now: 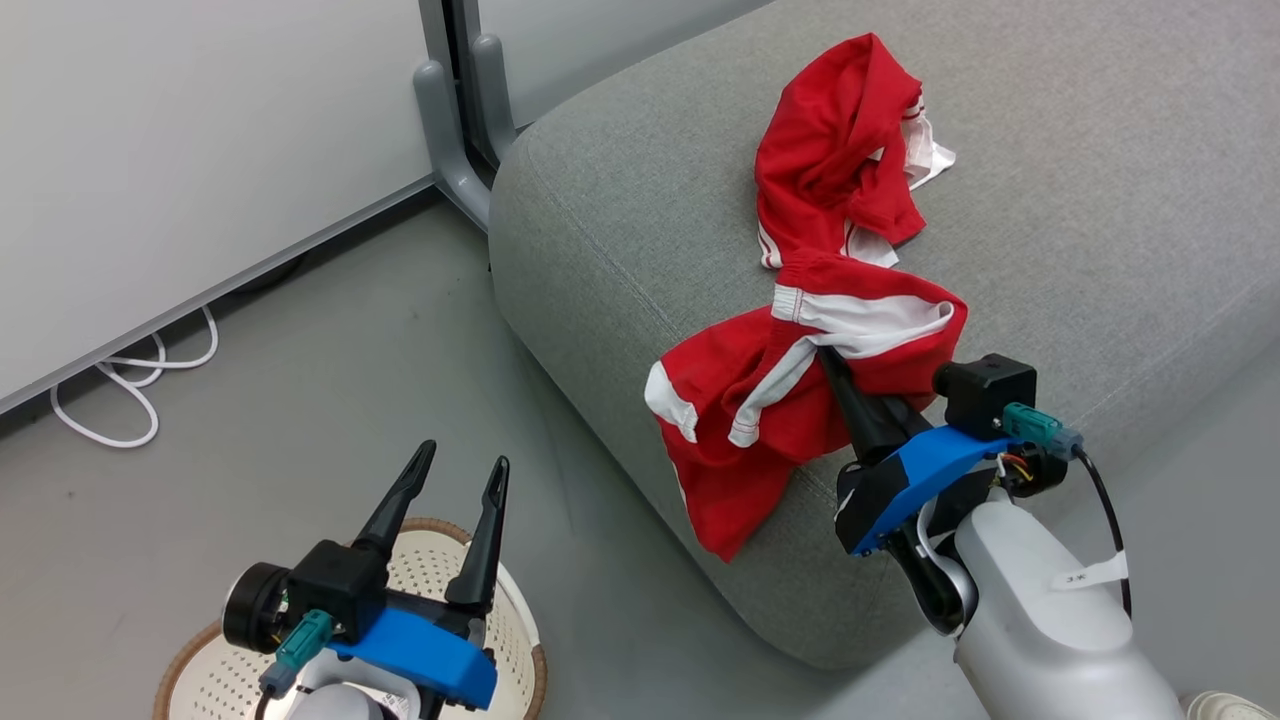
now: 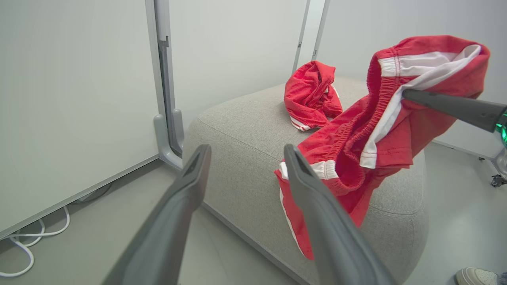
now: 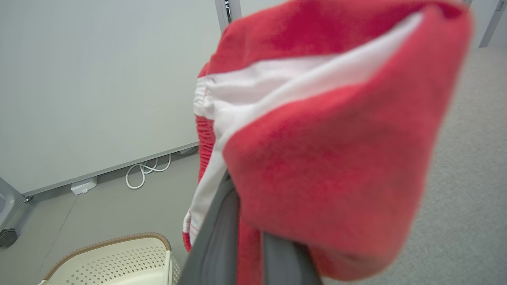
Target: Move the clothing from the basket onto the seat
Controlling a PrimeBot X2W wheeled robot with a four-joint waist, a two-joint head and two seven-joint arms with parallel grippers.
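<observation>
**Item: red shorts, in transit, basket to seat**

- Shorts (image 1: 790, 400): red with white stripes. The waistband is raised and the body rests on the seat's (image 1: 1100, 200) front corner. One leg hangs over the rounded edge toward the floor.
- Right pincer (image 1: 828, 358): closed on a fold of the waistband, tips buried in the cloth. Gripping the thick elastic hem probably gives a firm hold and lets the rest trail free.
- Second garment (image 1: 840, 150): red, crumpled, lying further back on the seat, just beside the shorts. It looks delivered.
- Left pincer (image 1: 465, 455): fingers spread, holding nothing, poised over the basket (image 1: 515, 625), likely parked clear of the working arm.
- Basket: on the floor near the seat. The part that shows holds no clothing.

Assessment: final placement. If let go here, the hanging leg may drag the shorts off, so carrying them further in seems wise.
</observation>
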